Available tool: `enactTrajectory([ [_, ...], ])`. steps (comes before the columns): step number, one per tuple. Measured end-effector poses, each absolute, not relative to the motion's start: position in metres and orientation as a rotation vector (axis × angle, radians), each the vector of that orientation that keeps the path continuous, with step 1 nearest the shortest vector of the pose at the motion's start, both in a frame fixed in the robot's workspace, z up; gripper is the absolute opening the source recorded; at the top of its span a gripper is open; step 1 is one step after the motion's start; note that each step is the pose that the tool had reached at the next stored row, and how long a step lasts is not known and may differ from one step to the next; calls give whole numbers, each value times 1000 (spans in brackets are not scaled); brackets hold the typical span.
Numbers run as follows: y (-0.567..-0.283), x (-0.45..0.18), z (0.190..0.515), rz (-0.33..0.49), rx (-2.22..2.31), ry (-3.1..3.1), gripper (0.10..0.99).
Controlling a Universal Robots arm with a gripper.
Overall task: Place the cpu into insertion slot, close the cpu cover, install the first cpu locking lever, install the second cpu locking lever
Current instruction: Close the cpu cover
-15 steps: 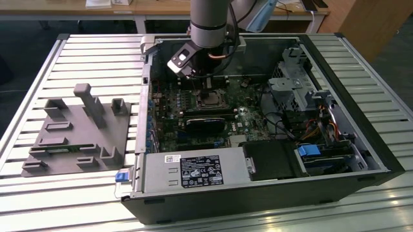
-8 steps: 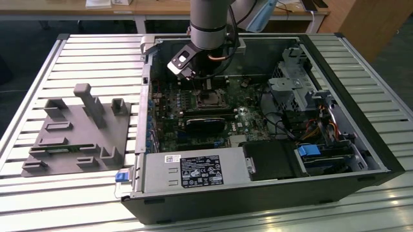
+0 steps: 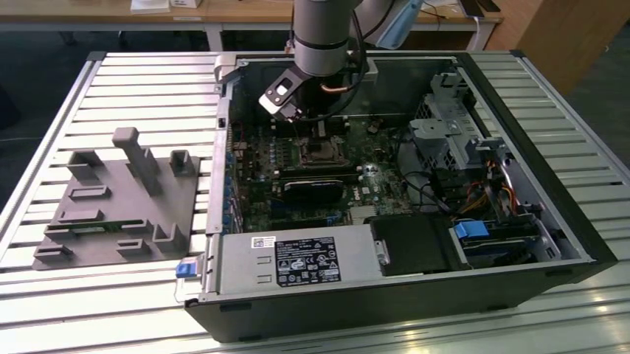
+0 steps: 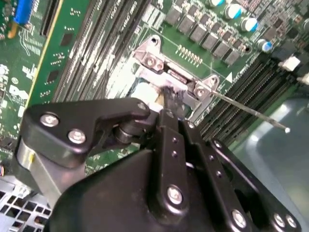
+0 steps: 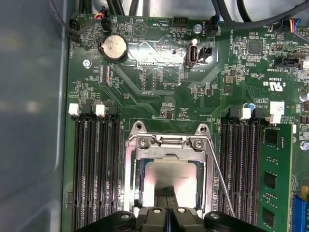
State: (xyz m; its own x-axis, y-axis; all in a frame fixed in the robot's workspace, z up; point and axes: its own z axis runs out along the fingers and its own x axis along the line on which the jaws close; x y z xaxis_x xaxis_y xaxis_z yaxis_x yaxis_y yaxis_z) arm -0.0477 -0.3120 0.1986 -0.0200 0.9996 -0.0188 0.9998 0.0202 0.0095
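Open computer case (image 3: 394, 313) sits on the slatted bench (image 3: 138, 74), toward the exterior view's right edge. Grey fixture (image 3: 118, 199) sits near the bench's left edge in that view. Arm reaches down into the case over the green board (image 5: 159, 82). The cpu (image 5: 181, 171) lies in the insertion slot (image 3: 320, 153), with the cpu cover (image 5: 164, 143) framing it and apparently down around it. End effector (image 5: 167, 193) is pressed together, pinching nothing, its tip touching the cpu and cover edge. One thin locking lever (image 5: 221, 181) slants out beside the slot, unlatched.
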Motion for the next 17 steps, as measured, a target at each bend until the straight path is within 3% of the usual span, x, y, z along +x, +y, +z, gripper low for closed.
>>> enactTrajectory([
  [17, -312, -36, 207, -10, 2185, 2230, 106],
])
